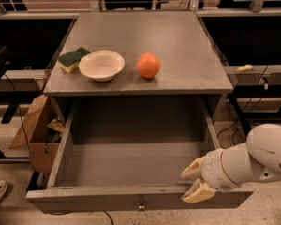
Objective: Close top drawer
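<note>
Splayed tool (193,183) at front edge of top drawer (131,161), right of knob (141,204)

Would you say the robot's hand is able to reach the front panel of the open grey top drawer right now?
Probably yes: the open hand sits right at the long flat grey front panel, to the right of its small metal knob, with nothing between them.
</note>
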Motion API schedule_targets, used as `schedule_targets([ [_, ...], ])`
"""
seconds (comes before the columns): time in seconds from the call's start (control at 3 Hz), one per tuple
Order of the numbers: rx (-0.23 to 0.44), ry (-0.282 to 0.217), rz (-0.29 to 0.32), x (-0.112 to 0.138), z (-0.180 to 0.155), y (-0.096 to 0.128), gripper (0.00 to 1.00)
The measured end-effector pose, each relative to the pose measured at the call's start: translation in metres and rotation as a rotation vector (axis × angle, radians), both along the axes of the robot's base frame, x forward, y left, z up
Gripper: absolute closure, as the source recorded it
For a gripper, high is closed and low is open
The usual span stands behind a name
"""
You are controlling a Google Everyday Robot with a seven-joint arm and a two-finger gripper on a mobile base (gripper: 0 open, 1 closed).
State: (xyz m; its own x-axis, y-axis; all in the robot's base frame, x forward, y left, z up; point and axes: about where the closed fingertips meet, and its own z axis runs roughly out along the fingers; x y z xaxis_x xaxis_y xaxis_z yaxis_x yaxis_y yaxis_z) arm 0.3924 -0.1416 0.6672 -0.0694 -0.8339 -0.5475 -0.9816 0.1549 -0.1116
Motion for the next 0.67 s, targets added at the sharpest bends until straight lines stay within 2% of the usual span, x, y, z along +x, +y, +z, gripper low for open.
schedule_targets([
  [0.33, 0.0, 0.0, 0.0, -0.002, 0.001, 0.0, 0.89],
  [0.67, -0.011, -0.002, 0.0, 0.017, 0.002, 0.006, 0.87],
])
